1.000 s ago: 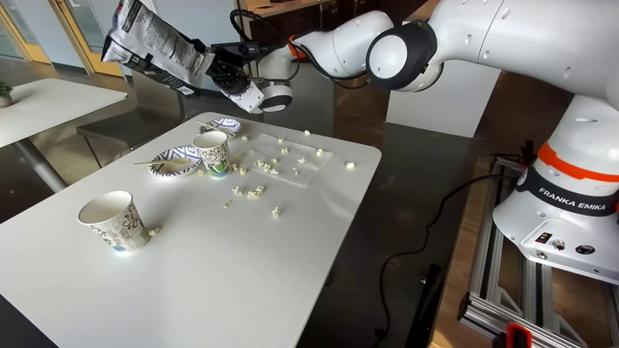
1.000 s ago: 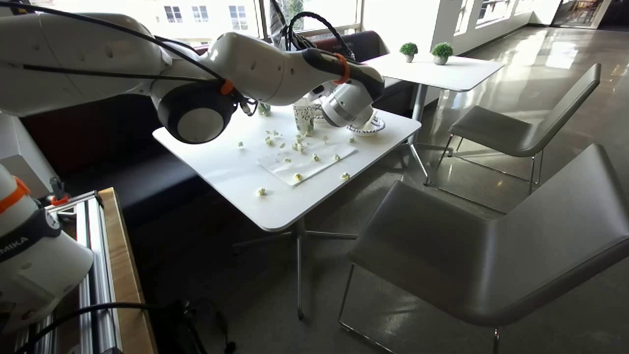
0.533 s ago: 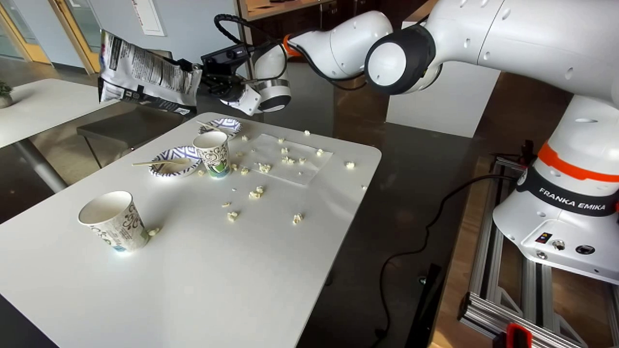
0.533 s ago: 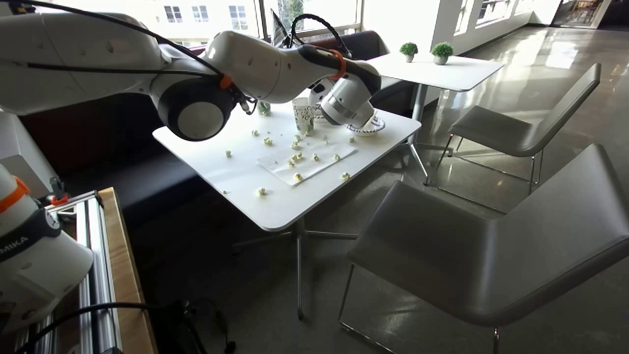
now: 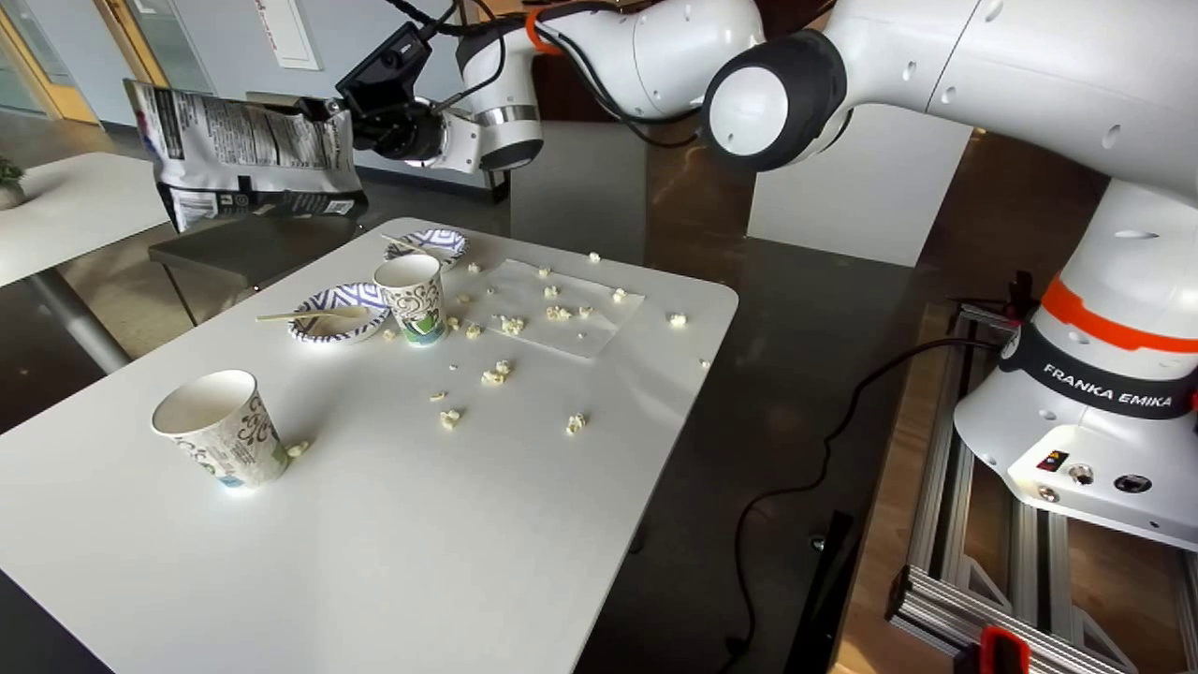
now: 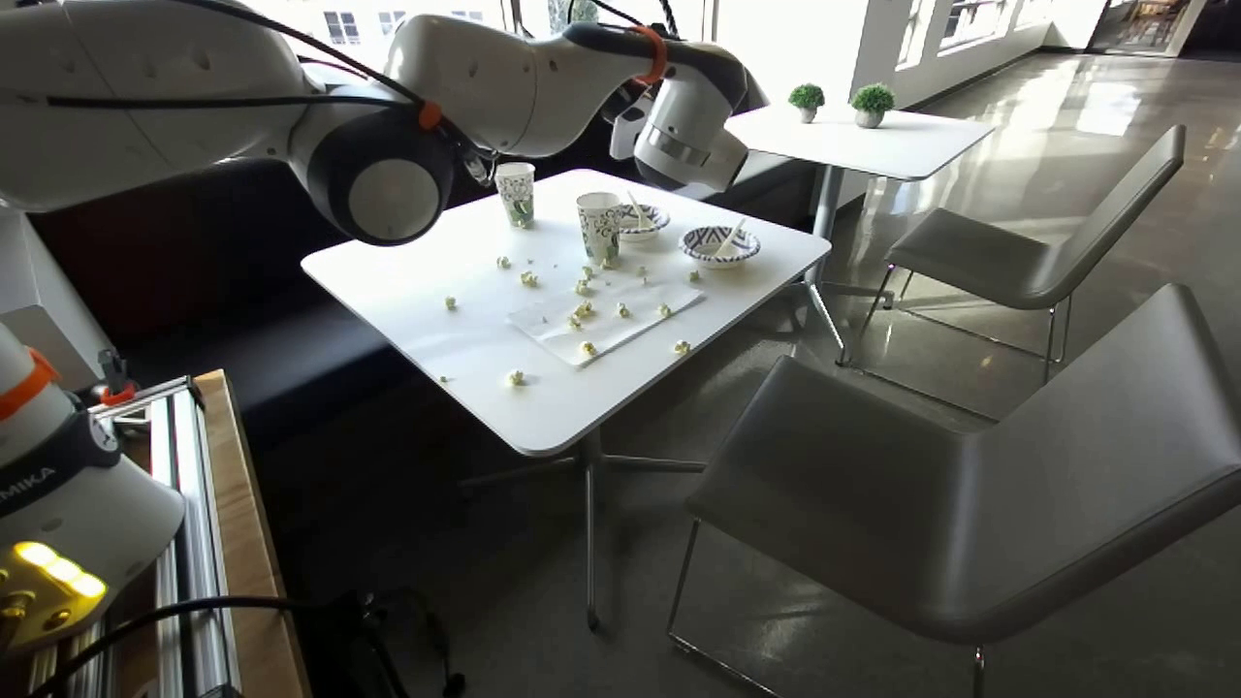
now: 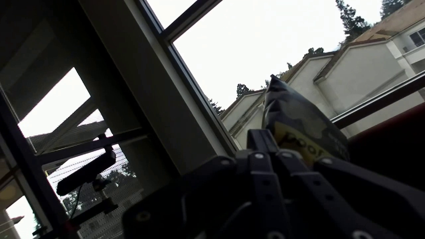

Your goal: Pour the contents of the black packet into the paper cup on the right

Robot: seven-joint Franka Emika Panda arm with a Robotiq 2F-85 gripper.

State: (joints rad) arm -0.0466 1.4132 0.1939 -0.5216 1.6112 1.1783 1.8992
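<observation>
The black packet (image 5: 248, 154) is in the air above the table's far side in an exterior view, held roughly level on its side. Its yellow-printed front shows in the wrist view (image 7: 308, 129). My gripper (image 7: 260, 137) is shut on one edge of the packet; the gripper also shows in an exterior view (image 5: 342, 117). The right paper cup (image 5: 416, 304) stands upright on the table, below and to the right of the packet there; it also shows in an exterior view (image 6: 600, 228). Its bottom inside is hidden. Several popcorn bits (image 5: 496, 373) lie scattered on the table around it.
Another paper cup (image 5: 225, 431) stands upright nearer that camera, with a popcorn bit beside it. Two patterned bowls (image 6: 719, 247) (image 6: 642, 223) with wooden spoons stand beside the right cup. A napkin (image 5: 599, 328) with popcorn lies on the white table (image 5: 393, 562). Grey chairs (image 6: 853, 485) stand nearby.
The packet first swung down toward level, then moved left with my gripper in an exterior view. The gripper's height has hardly changed. Some popcorn bits changed place on the table early on; the cups stayed put.
</observation>
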